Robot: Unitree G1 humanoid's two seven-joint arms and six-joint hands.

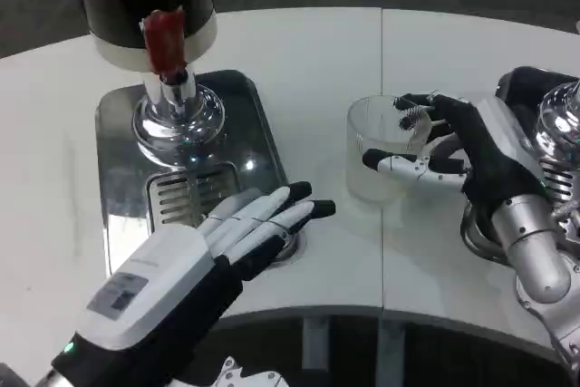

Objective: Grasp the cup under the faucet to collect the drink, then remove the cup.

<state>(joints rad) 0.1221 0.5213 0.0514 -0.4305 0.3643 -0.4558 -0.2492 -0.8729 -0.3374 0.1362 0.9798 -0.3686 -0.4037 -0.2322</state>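
Fingers of the right hand point(453, 156) wrap the clear round plastic cup point(385, 159), up above the white table point(317, 43). Hold gently, keep it upright, carry it under the red-handled silver faucet point(168, 61). The left hand point(240, 233) hovers open, holding nothing.

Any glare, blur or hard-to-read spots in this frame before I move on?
Head view: sharp overall, no motion blur; bright glare spots on the chrome dispenser base and drip tray; the clear cup is low-contrast against the white table, its rim faint; the right hand partly hides the cup's far side; the left hand casts a soft shadow.
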